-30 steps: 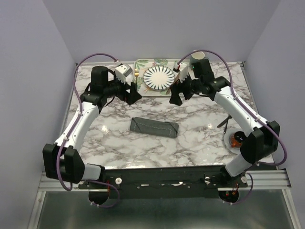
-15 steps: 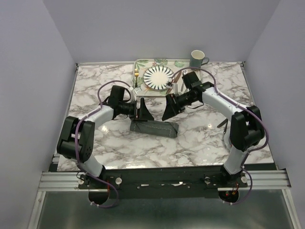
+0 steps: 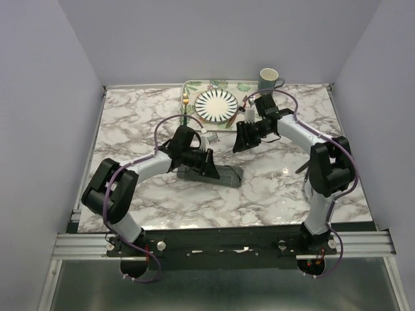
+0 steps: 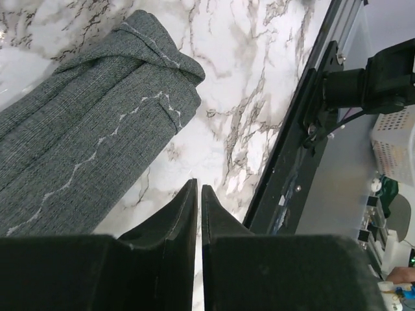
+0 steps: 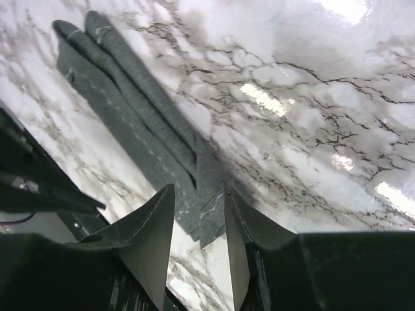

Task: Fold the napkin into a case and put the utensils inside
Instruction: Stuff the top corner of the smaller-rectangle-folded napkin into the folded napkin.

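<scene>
The napkin (image 3: 224,173) lies folded as a long narrow dark grey case mid-table, also in the left wrist view (image 4: 91,129) and the right wrist view (image 5: 139,110). My left gripper (image 3: 209,167) is low over its middle; its jaws (image 4: 198,189) are pressed almost together with nothing between them, tips over bare marble beside the cloth's end. My right gripper (image 3: 240,141) hovers behind the case's right end, open (image 5: 196,192), with the cloth showing below the gap. A gold fork (image 3: 185,102) lies left of the striped plate (image 3: 216,103), and a brownish knife (image 3: 231,117) right of it.
The plate sits on a leaf-patterned mat (image 3: 194,86) at the back. A grey-green mug (image 3: 269,80) stands at the back right. A slim dark object (image 3: 303,168) lies by the right arm. The front rail (image 4: 305,129) runs well clear of the left gripper.
Both arms swung in from beside the plate toward the folded napkin. The left gripper came down over the cloth and closed; the right gripper's jaws narrowed.
</scene>
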`<state>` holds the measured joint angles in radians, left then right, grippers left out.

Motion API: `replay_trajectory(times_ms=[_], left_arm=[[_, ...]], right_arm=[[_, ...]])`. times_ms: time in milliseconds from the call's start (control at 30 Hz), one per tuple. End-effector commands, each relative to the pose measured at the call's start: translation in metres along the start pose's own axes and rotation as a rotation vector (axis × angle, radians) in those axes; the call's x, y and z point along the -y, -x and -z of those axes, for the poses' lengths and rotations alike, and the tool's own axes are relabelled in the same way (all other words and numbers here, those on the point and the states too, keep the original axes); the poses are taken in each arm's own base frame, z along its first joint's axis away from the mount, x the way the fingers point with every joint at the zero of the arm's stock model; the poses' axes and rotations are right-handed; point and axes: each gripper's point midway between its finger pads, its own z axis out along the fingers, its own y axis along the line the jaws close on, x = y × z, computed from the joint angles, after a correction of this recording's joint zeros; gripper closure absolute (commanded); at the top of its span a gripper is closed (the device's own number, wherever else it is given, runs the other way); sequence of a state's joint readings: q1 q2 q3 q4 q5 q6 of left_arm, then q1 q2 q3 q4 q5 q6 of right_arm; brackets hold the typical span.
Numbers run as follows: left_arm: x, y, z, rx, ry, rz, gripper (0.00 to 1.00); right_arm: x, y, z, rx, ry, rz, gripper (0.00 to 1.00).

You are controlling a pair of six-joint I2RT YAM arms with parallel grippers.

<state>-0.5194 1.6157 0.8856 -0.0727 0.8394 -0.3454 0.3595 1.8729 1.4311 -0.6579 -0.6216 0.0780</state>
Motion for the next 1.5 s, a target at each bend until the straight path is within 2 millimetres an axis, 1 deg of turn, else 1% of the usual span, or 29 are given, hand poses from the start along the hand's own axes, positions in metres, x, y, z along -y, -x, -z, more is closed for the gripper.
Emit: replay_trajectory(times_ms=[0,33,100,167,200,267,333,433,467,500,567,600,633,667,767,867,933,1133,1200,1267,1300,1333,1400,1433,1467], left_arm=[[-0.017,-0.005,-0.019,0.006,0.081,-0.007,0.84],[-0.019,-0.004,-0.021,0.007,0.095,-0.007,0.84],[-0.025,-0.008,-0.027,-0.008,0.114,0.014,0.84],[-0.030,-0.009,-0.031,-0.015,0.128,0.024,0.83],[-0.030,-0.011,-0.033,-0.021,0.131,0.027,0.80],[-0.033,-0.012,-0.036,-0.026,0.140,0.033,0.78],[-0.034,-0.015,-0.040,-0.035,0.147,0.043,0.77],[-0.042,-0.014,-0.044,-0.038,0.166,0.055,0.77],[-0.044,-0.011,-0.046,-0.038,0.169,0.051,0.77],[-0.045,-0.010,-0.047,-0.037,0.171,0.051,0.77],[-0.048,-0.010,-0.051,-0.044,0.175,0.064,0.77],[-0.049,-0.009,-0.052,-0.043,0.173,0.068,0.77],[-0.050,-0.009,-0.053,-0.044,0.176,0.070,0.77],[-0.051,-0.009,-0.054,-0.047,0.175,0.083,0.77],[-0.050,0.001,-0.058,-0.023,0.161,0.066,0.77],[-0.051,0.001,-0.060,-0.026,0.159,0.075,0.77],[-0.051,0.003,-0.060,-0.023,0.156,0.075,0.77],[-0.062,0.001,-0.063,-0.023,0.175,0.121,0.78],[-0.067,0.001,-0.063,-0.021,0.184,0.137,0.78],[-0.071,-0.001,-0.063,-0.027,0.182,0.155,0.79],[-0.071,-0.002,-0.064,-0.030,0.178,0.159,0.79],[-0.073,-0.002,-0.063,-0.030,0.178,0.164,0.80],[-0.073,-0.005,-0.062,-0.037,0.174,0.170,0.81],[-0.073,-0.006,-0.062,-0.039,0.173,0.175,0.82],[-0.072,-0.006,-0.061,-0.037,0.168,0.175,0.82]], right_arm=[[0.027,0.002,-0.023,-0.007,-0.079,-0.012,0.58],[0.029,0.001,-0.027,-0.011,-0.077,-0.018,0.59],[0.032,0.001,-0.034,-0.013,-0.069,-0.030,0.59],[0.030,0.004,-0.040,-0.013,-0.043,-0.035,0.58],[0.029,0.005,-0.040,-0.010,-0.029,-0.040,0.57],[0.025,0.006,-0.045,-0.005,0.003,-0.043,0.57],[0.024,0.005,-0.048,-0.012,0.016,-0.051,0.56],[0.021,0.001,-0.057,-0.030,0.027,-0.047,0.55],[0.022,-0.001,-0.060,-0.035,0.026,-0.049,0.55],[0.017,-0.003,-0.063,-0.042,0.031,-0.040,0.55],[0.016,-0.011,-0.067,-0.059,0.032,-0.035,0.55],[0.012,-0.016,-0.069,-0.070,0.038,-0.028,0.55],[0.013,-0.024,-0.072,-0.087,0.035,-0.029,0.55],[0.013,-0.027,-0.074,-0.095,0.035,-0.024,0.55],[0.014,-0.038,-0.079,-0.118,0.023,-0.005,0.55],[0.016,-0.047,-0.083,-0.137,0.008,0.003,0.55],[0.016,-0.049,-0.084,-0.141,0.006,0.005,0.55],[0.022,-0.060,-0.085,-0.151,-0.032,-0.006,0.55],[0.020,-0.058,-0.083,-0.144,-0.030,-0.012,0.53],[0.014,-0.052,-0.079,-0.129,-0.026,-0.024,0.50],[0.009,-0.043,-0.072,-0.107,-0.027,-0.015,0.46],[0.003,-0.032,-0.064,-0.083,-0.027,-0.004,0.44],[-0.003,-0.024,-0.052,-0.065,-0.030,0.002,0.41],[-0.010,-0.016,-0.040,-0.035,-0.036,0.028,0.40],[-0.009,-0.017,-0.034,-0.033,-0.061,0.035,0.39]])
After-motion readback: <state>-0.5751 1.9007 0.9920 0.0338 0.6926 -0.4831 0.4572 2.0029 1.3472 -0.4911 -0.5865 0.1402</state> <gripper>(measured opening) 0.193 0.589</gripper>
